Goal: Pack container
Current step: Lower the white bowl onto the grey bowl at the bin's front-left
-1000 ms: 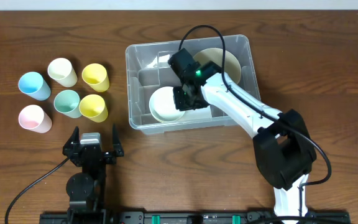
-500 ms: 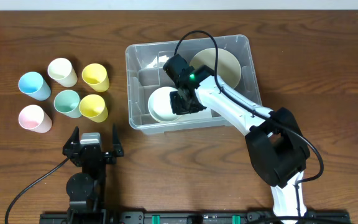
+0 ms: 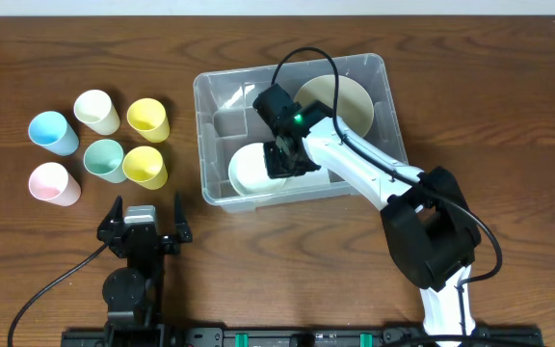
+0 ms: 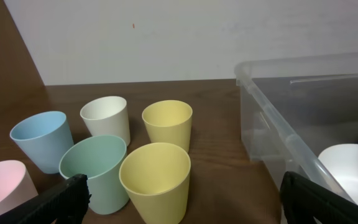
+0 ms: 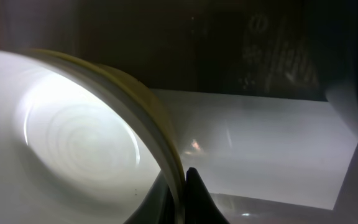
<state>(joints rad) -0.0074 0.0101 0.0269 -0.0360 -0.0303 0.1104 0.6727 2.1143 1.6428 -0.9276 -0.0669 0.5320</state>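
Tight inside the container, open lane outside it.
The right gripper (image 3: 287, 159) is hemmed in: white bowl (image 3: 249, 172) at its fingertips, cream bowl (image 3: 340, 96) beside its wrist, container (image 3: 200, 135) walls around. Ahead of the left gripper (image 3: 147, 202), table (image 3: 186, 207) runs between cups (image 3: 144, 166) and container.

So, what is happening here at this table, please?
The right gripper is down inside the clear container, shut on the rim of the white bowl in its near-left part. A cream bowl lies in the far-right part. The left gripper rests open near the table's front edge, holding nothing. Six pastel cups stand outside, left of the container, not yet packed.
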